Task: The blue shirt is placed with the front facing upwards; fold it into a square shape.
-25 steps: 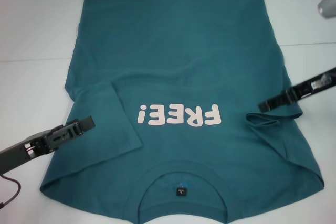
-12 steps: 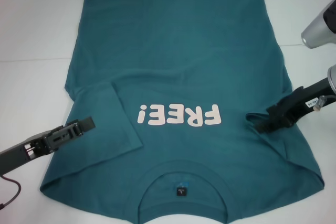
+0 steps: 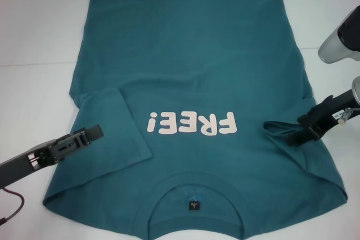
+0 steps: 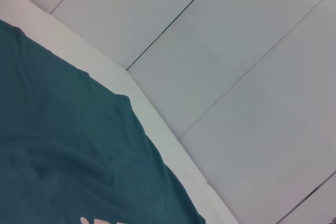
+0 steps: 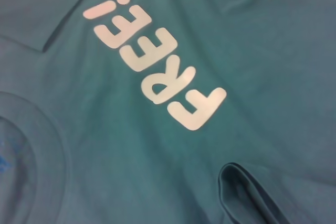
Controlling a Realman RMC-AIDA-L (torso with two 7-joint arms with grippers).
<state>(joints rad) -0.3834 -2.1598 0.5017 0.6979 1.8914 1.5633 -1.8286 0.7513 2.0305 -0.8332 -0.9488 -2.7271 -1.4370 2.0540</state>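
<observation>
A white table [image 3: 34, 37] is filling the head view, with a pale tiled floor [image 4: 236, 51] showing beyond its edge in the left wrist view. The blue shirt [image 3: 191, 71] is lying front up across the middle of the frame, pink "FREE!" lettering [image 3: 191, 124] upside down, collar at the bottom edge, its left sleeve folded inward. The left gripper [image 3: 84, 136] is hovering at lower left above that folded sleeve; it is open and holding nothing. The right gripper [image 3: 301, 134] is sitting at the right edge, closing on a raised fold of shirt fabric.
</observation>
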